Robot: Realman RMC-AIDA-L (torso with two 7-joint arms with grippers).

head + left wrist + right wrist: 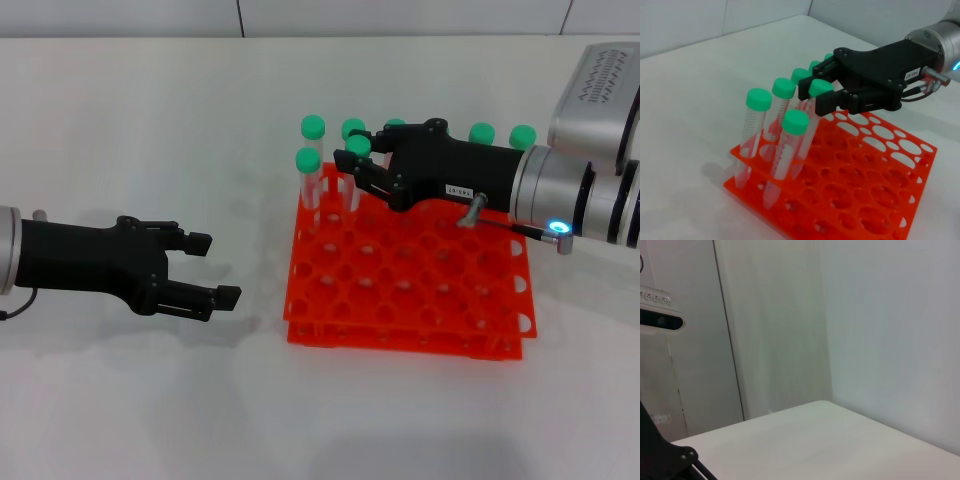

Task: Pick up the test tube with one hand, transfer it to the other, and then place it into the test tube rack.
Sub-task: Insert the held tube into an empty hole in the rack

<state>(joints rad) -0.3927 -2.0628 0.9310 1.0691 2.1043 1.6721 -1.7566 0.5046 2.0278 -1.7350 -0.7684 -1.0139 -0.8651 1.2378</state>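
Note:
The orange-red test tube rack lies right of the table's centre. Several green-capped tubes stand in its far and left holes. My right gripper, the one with the white label, reaches over the rack's far left part. It is shut on the test tube just below the green cap. That tube leans, and its lower end goes down into a hole in the rack's top tier. My left gripper hovers low over the table to the left of the rack, open and holding nothing.
Other capped tubes stand close around the held one, and more line the rack's far row behind the right wrist. The near rows of holes hold nothing. The right wrist view shows mostly wall and table.

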